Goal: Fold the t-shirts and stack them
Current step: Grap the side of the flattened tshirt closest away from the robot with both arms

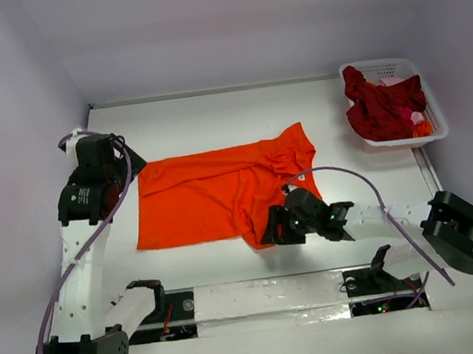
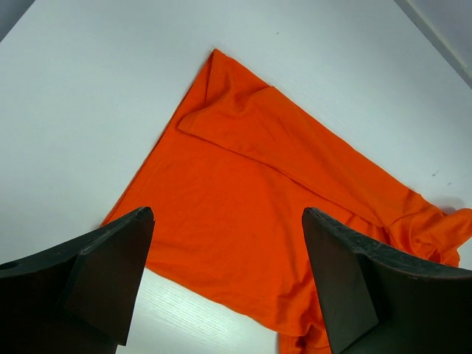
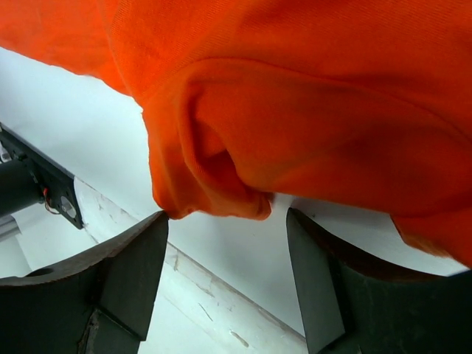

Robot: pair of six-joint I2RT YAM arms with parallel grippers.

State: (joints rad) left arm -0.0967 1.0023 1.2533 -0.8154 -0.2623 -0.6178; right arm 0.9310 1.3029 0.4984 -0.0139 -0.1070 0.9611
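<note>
A bright orange t-shirt lies spread on the white table, its right side bunched and folded. My left gripper is open and empty, held above the shirt's far left corner. In the left wrist view the shirt lies below and between the open fingers. My right gripper is open at the shirt's near right corner. In the right wrist view a bunched orange fold hangs just past the fingertips, touching the left one and not clamped. Dark red t-shirts lie heaped in a basket.
The white lattice basket stands at the far right of the table. A metal rail runs along the near edge between the arm bases. The enclosure's walls close in on the left, back and right.
</note>
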